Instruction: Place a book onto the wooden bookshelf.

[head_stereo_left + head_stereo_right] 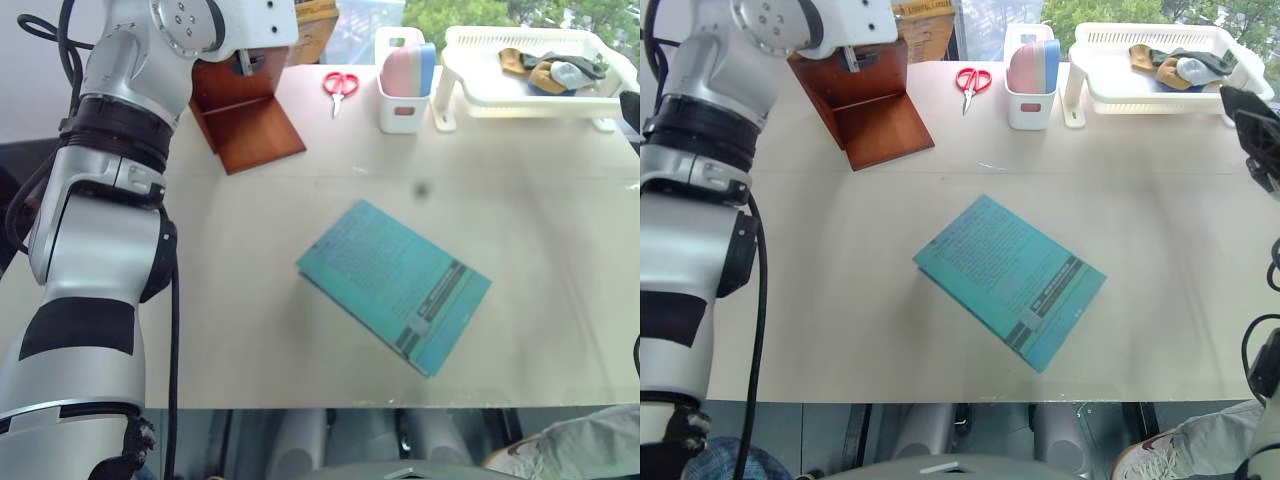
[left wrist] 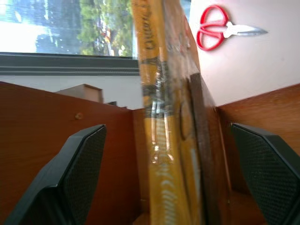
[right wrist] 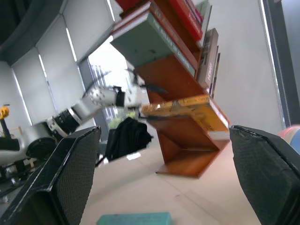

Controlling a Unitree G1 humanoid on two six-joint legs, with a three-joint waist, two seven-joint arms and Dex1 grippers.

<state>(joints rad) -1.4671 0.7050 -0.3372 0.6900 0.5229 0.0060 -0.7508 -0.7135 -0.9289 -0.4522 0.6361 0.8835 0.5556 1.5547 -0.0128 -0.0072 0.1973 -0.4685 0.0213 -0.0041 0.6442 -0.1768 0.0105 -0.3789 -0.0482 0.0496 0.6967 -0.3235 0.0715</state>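
Note:
The book (image 2: 166, 117), thick and yellow-orange, rests on a board of the wooden bookshelf (image 1: 250, 130) at the table's far left. From the side it shows as a yellow slab (image 3: 187, 110) on a lower board of the bookshelf (image 3: 187, 154). My left gripper (image 2: 166, 129) is open, its black fingers (image 2: 79, 168) standing wide on either side of the book with a gap at each. My right gripper (image 3: 164, 131) is open over the table's right side, nothing between its fingers, facing the shelf from afar.
A thin teal book (image 1: 395, 285) lies flat mid-table. At the far edge are red scissors (image 1: 340, 85), a white holder (image 1: 403, 90) and a white rack (image 1: 470, 85) with cloths. More books (image 3: 187, 18) fill the upper boards. A person's shoe (image 1: 1155, 455) shows below the table's front right.

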